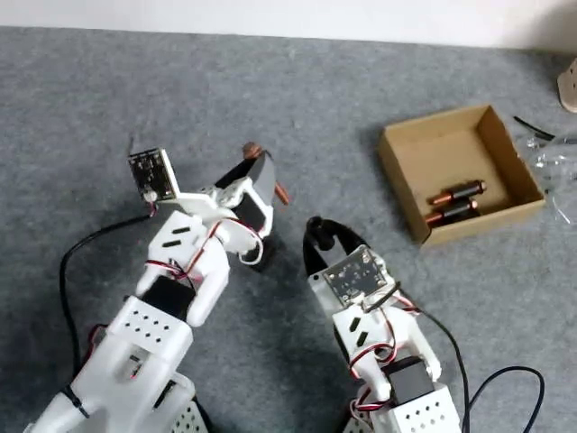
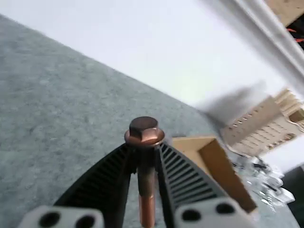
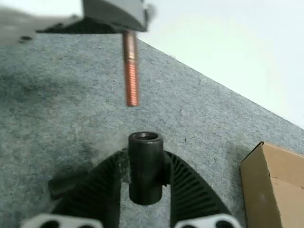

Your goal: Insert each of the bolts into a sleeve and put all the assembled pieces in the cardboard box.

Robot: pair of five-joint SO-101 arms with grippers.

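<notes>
Copper bolt (image 2: 144, 135) clamped in L pincer (image 2: 145, 151), head past tips; R pincer (image 3: 145, 159) grips sleeve (image 3: 145, 142), bolt tip near its mouth, apart.

A grey felt mat (image 1: 270, 90) is spread as the ground; at its far edge a white wall (image 1: 270, 13) is seen.
</notes>
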